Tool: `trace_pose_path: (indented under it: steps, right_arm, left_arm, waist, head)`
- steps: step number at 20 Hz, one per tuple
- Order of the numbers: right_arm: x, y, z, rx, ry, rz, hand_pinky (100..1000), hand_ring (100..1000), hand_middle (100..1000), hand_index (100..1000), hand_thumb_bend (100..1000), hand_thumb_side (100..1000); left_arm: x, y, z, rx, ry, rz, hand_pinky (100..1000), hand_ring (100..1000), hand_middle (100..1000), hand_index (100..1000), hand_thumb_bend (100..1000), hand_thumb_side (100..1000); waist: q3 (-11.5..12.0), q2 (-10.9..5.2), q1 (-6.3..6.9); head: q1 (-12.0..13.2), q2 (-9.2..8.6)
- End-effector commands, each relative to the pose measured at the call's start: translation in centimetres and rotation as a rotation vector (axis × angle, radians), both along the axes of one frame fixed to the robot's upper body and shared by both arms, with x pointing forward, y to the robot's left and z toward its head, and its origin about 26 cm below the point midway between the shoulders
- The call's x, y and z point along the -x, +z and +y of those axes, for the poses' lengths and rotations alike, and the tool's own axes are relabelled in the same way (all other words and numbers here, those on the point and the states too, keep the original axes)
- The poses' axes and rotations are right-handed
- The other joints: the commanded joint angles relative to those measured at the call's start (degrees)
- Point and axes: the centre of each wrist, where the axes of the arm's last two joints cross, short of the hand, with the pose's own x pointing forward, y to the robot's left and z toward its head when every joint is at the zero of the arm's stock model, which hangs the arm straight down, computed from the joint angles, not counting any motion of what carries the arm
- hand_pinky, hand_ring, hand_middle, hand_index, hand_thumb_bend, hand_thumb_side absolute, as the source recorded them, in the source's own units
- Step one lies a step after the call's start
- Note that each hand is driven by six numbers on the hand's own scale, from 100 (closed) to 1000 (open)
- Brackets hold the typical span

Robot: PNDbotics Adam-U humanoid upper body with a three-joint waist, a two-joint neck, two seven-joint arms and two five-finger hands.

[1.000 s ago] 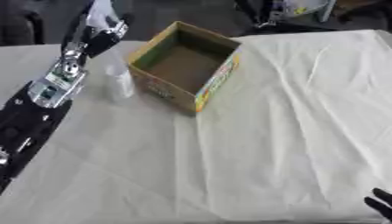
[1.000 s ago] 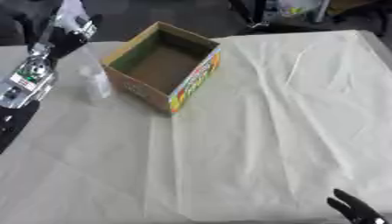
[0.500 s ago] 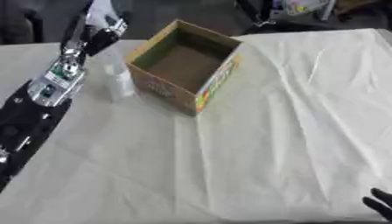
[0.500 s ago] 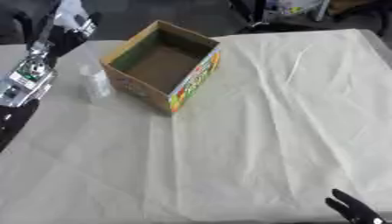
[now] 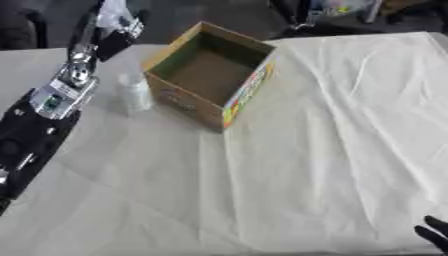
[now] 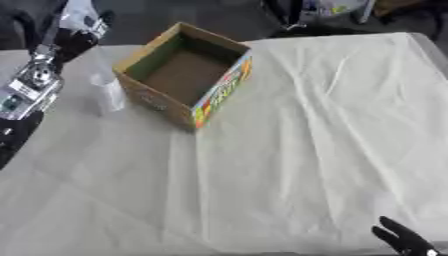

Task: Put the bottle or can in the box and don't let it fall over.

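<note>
Now: left robot hand around upper part of tall clear plastic bottle, finger state unclear | grasp low, lift upright into open cardboard box.

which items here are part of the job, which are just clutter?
Job:
- tall clear bottle, upright on the cloth left of the box
- open cardboard box, nothing visible inside
- left hand, around the bottle's upper part

Not the job:
- white tablecloth
- right hand, idle at the lower right corner

A white-clothed table bears an open cardboard box and, beside it, an upright clear bottle.
</note>
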Motion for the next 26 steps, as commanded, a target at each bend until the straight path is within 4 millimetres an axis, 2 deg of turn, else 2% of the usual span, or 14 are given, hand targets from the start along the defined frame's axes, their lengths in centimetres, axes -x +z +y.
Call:
trace_pose_path:
  steps: [1,26]
  right_arm:
    - [-0.11,0.53,0.18,0.006,0.007,-0.027,645,1000,1000,1000,100,470]
    - [-0.18,0.48,0.46,0.004,0.013,-0.026,646,1000,1000,1000,100,470]
  left_arm:
    - [0.07,1.97,0.79,-0.04,0.012,-0.03,1000,1000,853,939,456,543]
    - [-0.24,2.37,1.03,-0.048,0.01,-0.02,989,1000,782,880,425,543]
  waist:
    - [-0.1,-0.48,-0.03]
    - [-0.7,-0.28,-0.1]
  head:
    - [0.1,-0.79]
    - [0.1,-1.23]
